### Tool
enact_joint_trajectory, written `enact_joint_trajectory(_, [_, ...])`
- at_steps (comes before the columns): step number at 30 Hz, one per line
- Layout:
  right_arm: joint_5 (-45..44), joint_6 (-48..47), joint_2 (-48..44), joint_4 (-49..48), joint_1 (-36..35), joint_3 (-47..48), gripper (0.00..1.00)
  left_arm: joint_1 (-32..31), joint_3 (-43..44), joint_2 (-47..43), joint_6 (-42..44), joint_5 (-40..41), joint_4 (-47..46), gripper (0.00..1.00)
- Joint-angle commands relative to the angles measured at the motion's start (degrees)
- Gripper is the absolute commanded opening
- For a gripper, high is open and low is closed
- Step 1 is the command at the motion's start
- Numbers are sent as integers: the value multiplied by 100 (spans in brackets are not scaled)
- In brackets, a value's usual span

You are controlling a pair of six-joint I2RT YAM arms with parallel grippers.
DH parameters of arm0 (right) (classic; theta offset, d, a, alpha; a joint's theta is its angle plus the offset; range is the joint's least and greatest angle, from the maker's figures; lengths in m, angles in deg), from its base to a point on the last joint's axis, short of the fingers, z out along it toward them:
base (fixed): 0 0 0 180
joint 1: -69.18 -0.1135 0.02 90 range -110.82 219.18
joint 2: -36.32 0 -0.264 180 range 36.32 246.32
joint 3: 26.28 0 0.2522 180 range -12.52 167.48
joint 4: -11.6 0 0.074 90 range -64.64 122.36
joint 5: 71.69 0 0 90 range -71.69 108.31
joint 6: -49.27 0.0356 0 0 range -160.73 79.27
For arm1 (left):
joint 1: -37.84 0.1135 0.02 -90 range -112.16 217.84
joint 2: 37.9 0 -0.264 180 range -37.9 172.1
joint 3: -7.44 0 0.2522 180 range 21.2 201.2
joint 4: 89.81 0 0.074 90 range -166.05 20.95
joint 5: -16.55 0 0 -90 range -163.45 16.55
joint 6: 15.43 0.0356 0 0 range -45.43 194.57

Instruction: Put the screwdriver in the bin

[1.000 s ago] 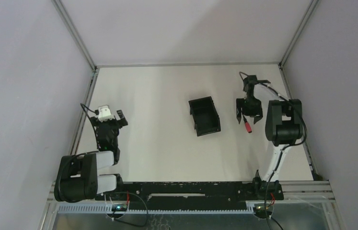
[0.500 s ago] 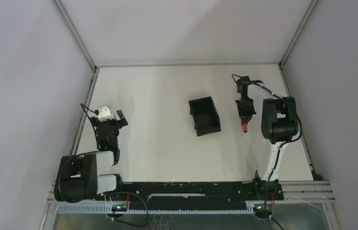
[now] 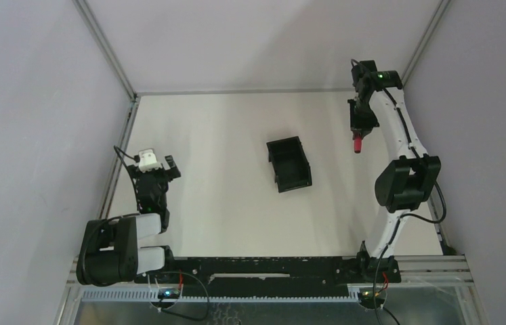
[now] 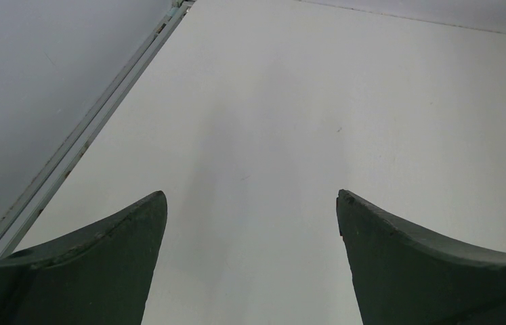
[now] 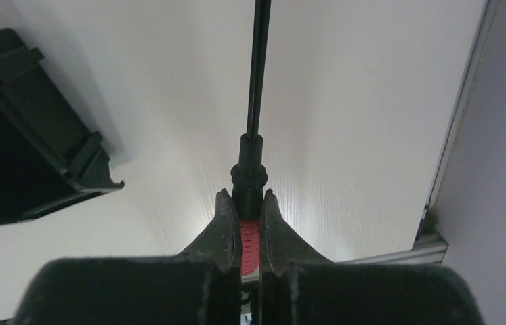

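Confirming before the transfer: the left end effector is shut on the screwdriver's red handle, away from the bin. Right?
Wrong arm: the right end effector is shut on the screwdriver's red handle, away from the bin, as the right wrist view shows.

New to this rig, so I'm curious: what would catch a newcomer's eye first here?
The right hand, near the far right of the table, pinches the red-handled screwdriver. The black bin sits mid-table to its left. The left hand hangs open by the left edge.
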Motion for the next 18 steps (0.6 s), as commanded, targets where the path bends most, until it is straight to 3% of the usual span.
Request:
enact_joint_trajectory(1, [111, 517, -51, 628, -174, 190, 0, -24, 215, -55, 92, 42, -177, 100])
enact_joint_trajectory(11, [864, 522, 506, 39, -2193, 600, 0, -19, 219, -56, 94, 43, -176, 100])
enact_joint_trajectory(18, [590, -123, 770, -516, -2862, 373, 0, -23, 215, -56, 92, 44, -177, 100])
